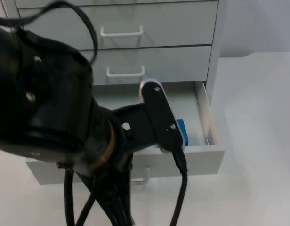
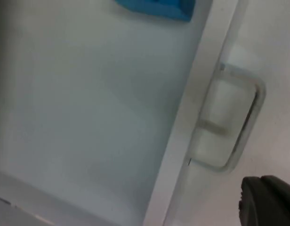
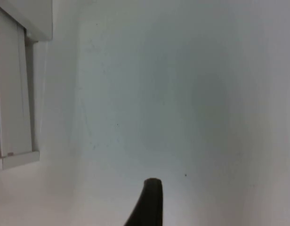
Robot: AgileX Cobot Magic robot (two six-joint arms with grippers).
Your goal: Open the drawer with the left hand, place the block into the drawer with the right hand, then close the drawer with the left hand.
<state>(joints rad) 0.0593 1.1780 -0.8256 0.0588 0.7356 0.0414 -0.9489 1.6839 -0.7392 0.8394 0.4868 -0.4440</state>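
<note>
Drawer [image 1: 201,153] at the bottom of a pale grey cabinet [image 1: 159,28] stands pulled out over the white counter [image 1: 258,117], and the blue block [image 1: 182,131] lies inside it, near the front right corner of the drawer floor. In the left wrist view the block [image 2: 157,8] is a flat, sharp-edged blue slab on the smooth grey floor. Two more drawers above are shut, each with a white loop handle [image 1: 121,33]. The open drawer's handle [image 2: 232,125] is a rounded, translucent white loop on the front panel.

The left arm [image 1: 55,108], bulky and black, reaches forward over the open drawer and hides most of its left half and part of the front panel. The left gripper's fingertip [image 2: 267,202] sits just beside the handle, not touching it; that gripper is shut.

The right gripper's fingertip [image 3: 149,202] hangs over bare counter, well to the right of the drawer's side wall [image 3: 13,94]; its state cannot be told
</note>
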